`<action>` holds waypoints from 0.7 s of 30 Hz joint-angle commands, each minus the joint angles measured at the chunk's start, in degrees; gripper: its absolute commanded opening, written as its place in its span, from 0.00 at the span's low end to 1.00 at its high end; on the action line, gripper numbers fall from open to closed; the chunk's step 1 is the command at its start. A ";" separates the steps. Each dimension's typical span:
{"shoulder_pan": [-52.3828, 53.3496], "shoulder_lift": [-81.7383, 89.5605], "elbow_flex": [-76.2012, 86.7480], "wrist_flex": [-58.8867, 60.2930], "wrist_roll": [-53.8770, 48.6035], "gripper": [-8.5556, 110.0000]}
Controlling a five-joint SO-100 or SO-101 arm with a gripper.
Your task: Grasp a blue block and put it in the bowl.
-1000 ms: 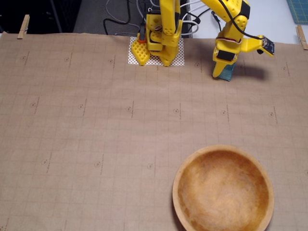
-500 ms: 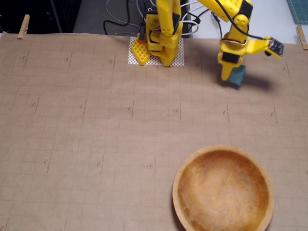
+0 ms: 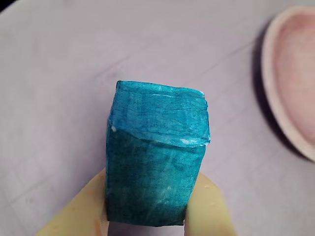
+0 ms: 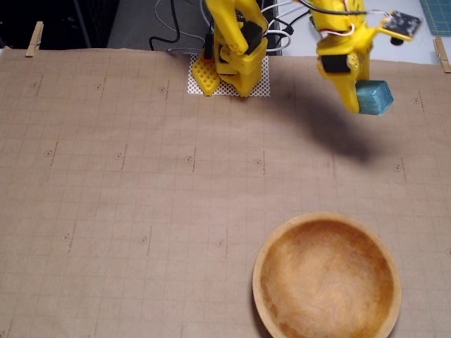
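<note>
The block (image 3: 156, 162) is being held clamped in the claw (image 3: 147, 216), one finger pressed on each side face near its lower end, and is being carried clear of the desk (image 4: 141, 176), well apart from the bowl (image 4: 327, 276) nearer the camera in the fixed view. From its rough, wood-like skin it is being judged light, hard and not slippery, so a moderate grip across opposite flat faces is being considered sufficient.

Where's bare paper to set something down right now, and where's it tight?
Free: the whole left half of the brown gridded paper, left of the round orange-brown wooden bowl, and the strip between it and the yellow arm base. Crowded: top right, under the claw holding the small teal-blue block.
</note>
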 commanded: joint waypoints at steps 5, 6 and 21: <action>13.62 5.45 -5.80 0.35 -0.53 0.05; 14.85 5.45 -5.63 0.35 -0.53 0.05; 47.20 -0.09 -6.42 -4.13 -6.59 0.05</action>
